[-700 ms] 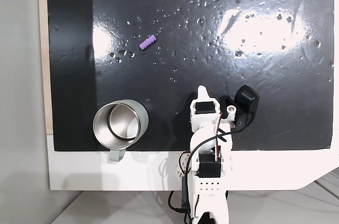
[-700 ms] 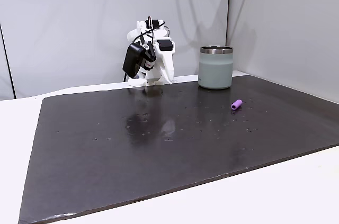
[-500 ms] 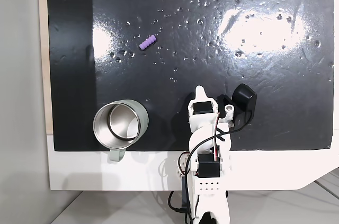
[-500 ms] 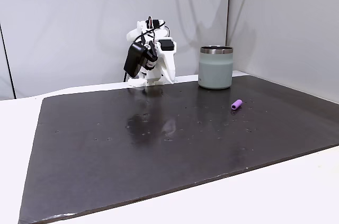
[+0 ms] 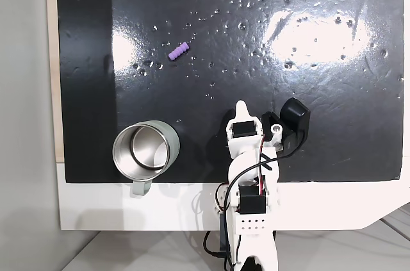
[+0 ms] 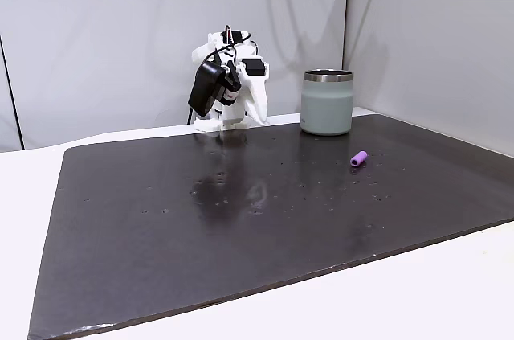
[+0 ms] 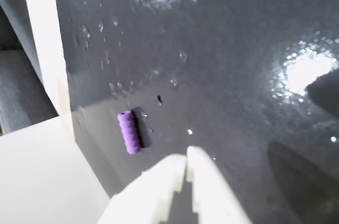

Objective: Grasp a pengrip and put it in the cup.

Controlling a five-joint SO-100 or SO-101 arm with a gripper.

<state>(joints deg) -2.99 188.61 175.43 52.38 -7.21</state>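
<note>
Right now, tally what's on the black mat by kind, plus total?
Purple pengrip: 1
Cup: 1
Total: 2 loose things on the mat; the gripper, shut, holds neither.

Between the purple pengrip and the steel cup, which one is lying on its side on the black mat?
The pengrip lies on its side, a small ribbed purple cylinder flat on the mat. The cup stands upright, mouth open upward.
</note>
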